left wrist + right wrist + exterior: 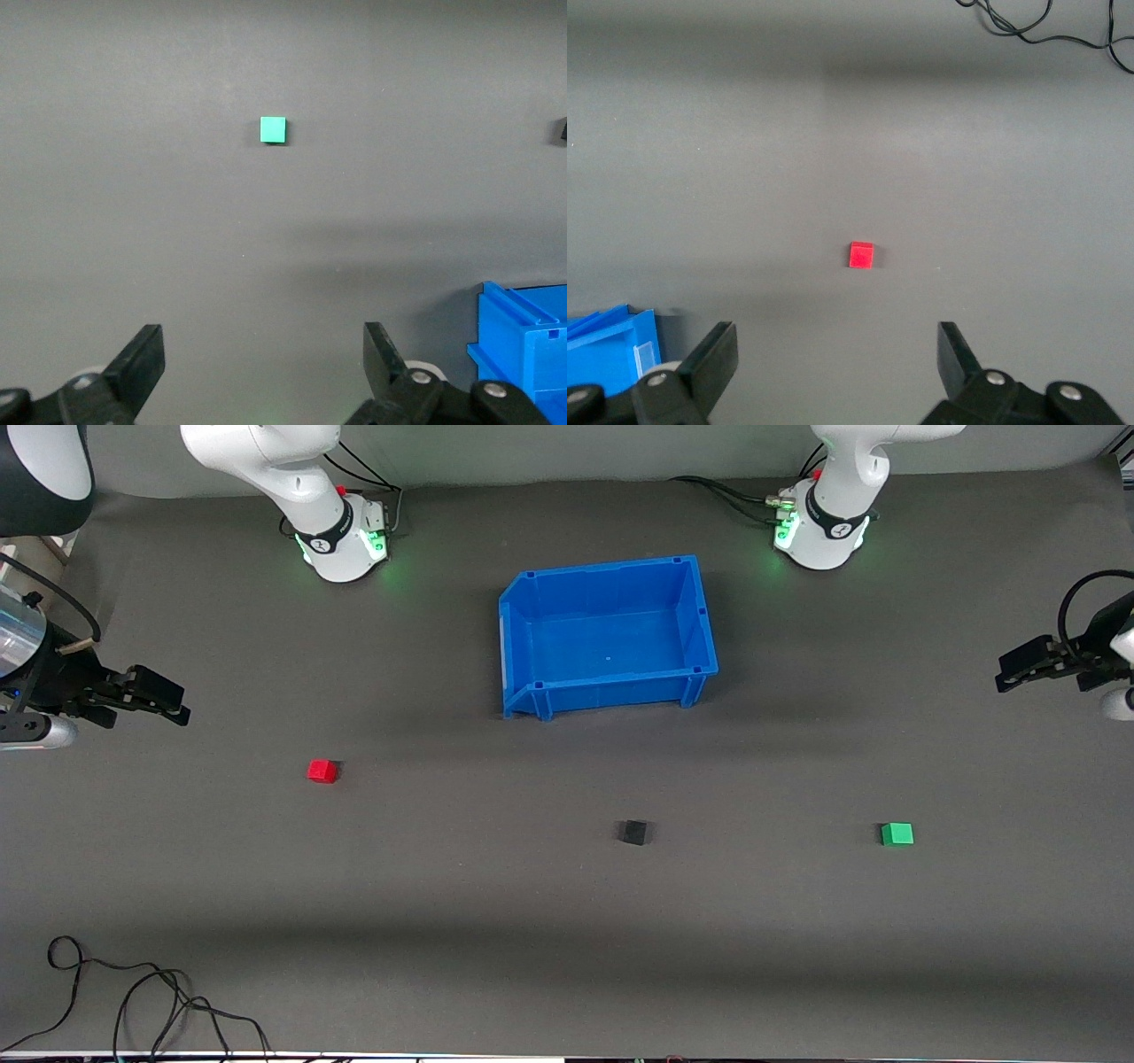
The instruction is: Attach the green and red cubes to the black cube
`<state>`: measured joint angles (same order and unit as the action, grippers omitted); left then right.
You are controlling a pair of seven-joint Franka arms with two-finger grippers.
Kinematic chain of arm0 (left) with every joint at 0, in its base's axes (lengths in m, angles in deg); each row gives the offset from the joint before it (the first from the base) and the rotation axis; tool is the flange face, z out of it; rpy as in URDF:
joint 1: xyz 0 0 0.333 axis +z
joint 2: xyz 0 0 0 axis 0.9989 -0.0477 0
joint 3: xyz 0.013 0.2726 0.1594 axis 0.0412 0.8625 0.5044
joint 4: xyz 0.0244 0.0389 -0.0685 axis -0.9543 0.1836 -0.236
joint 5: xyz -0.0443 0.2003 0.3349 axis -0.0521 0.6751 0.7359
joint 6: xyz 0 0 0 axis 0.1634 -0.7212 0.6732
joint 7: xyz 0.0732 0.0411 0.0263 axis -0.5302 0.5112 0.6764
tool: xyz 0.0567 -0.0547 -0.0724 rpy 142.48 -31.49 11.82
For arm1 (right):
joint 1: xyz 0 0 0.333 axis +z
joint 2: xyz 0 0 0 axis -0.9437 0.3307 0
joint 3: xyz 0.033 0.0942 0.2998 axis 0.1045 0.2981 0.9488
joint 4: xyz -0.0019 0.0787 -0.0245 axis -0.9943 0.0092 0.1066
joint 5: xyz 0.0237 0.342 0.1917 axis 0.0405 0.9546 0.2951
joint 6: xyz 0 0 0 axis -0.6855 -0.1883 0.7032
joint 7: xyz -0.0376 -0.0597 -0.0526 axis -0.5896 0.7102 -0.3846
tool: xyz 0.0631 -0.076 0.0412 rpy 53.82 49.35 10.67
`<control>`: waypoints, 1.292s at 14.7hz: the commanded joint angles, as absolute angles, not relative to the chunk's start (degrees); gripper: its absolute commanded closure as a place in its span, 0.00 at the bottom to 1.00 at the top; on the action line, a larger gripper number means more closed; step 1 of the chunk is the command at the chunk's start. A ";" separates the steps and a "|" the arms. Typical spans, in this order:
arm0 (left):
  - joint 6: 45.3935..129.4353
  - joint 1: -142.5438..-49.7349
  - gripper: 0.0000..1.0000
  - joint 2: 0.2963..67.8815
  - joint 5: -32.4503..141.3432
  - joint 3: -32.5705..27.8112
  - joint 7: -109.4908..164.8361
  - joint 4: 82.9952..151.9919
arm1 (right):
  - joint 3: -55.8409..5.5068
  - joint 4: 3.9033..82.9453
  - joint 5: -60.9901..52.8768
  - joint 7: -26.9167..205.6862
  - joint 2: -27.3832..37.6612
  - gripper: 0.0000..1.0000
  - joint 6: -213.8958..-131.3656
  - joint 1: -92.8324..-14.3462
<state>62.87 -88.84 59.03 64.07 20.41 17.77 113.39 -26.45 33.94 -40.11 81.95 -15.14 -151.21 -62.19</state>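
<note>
— Where do we find the black cube (633, 832)?

— It sits on the grey surface (496, 921), nearer the front camera than the blue bin (608, 687). We see nothing touching it. In the left wrist view only a sliver of it (563, 131) shows at the frame's edge.

— And the two coloured ones?

— The green cube (897, 833) lies toward the left arm's end of the surface, well apart from the black one and about as near the camera. We see it again from the left wrist (273, 130), alone on bare mat. The red cube (322, 771) lies toward the right arm's end, a little farther from the camera than the other two, and the right wrist view shows it (861, 255) standing free as well. None of the three cubes touches another.

— What of our tools?

— The left tool (1010, 673) hangs over the left arm's end of the surface, its fingers (142, 363) spread wide apart with nothing between them (264, 363). The right tool (173, 701) hangs over the right arm's end, fingers (713, 354) likewise wide apart and empty (837, 354). Each wrist view also catches a corner of the bin.

— Anything else we can name?

— The bin has nothing in it, and a loose black cable (142, 1001) curls on the surface at the edge nearest the camera, toward the right arm's end.
</note>
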 commanded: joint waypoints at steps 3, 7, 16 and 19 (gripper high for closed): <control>62.36 -89.64 0.00 58.38 63.62 20.87 17.71 111.82 | -26.84 35.11 -40.81 82.16 -16.30 0.00 -151.58 -61.72; 63.24 -89.55 0.00 59.54 63.53 20.87 17.79 113.05 | -26.84 35.19 -40.81 82.16 -16.39 0.00 -151.49 -61.72; 74.99 -86.74 0.00 54.26 65.80 21.13 32.21 122.61 | -27.10 39.04 -41.17 82.07 -16.21 0.00 -151.05 -61.99; 85.62 -85.78 0.00 53.13 68.36 21.22 38.32 130.26 | -27.54 43.96 -41.08 82.07 -16.21 0.00 -153.85 -62.07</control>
